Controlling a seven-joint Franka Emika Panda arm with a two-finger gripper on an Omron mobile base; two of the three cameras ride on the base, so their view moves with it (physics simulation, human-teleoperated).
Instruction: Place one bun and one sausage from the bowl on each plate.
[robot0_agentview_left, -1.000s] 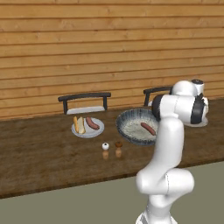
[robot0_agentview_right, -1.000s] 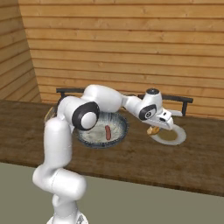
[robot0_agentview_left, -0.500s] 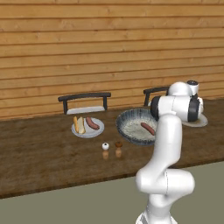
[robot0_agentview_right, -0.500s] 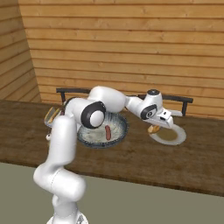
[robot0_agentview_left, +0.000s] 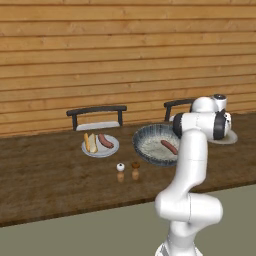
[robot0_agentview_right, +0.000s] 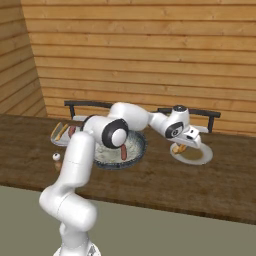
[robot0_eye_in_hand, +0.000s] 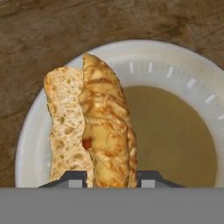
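Note:
My gripper (robot0_eye_in_hand: 109, 179) is shut on a split golden bun (robot0_eye_in_hand: 105, 131), which stands between the two finger tips (robot0_eye_in_hand: 70, 178). The bun hangs over the left part of the right plate (robot0_eye_in_hand: 175, 57); I cannot tell whether it touches it. In the right base view the gripper (robot0_agentview_right: 181, 146) holds the bun (robot0_agentview_right: 179, 149) just above that plate (robot0_agentview_right: 197, 159). The bowl (robot0_agentview_left: 142, 137) holds one sausage (robot0_agentview_left: 169, 146). On the left plate (robot0_agentview_left: 100, 151) lie a bun (robot0_agentview_left: 90, 142) and a sausage (robot0_agentview_left: 105, 141). The right plate (robot0_agentview_left: 225, 140) is partly hidden behind my arm.
Salt and pepper shakers (robot0_agentview_left: 120, 172) (robot0_agentview_left: 135, 171) stand in front of the bowl. Two dark chairs (robot0_agentview_left: 96, 115) (robot0_agentview_right: 210, 116) stand along the wooden wall at the back. The counter's front edge runs close below the shakers.
The arm's elbow has swung across in front of the bowl. The gripper with the bun has hardly moved over the right plate.

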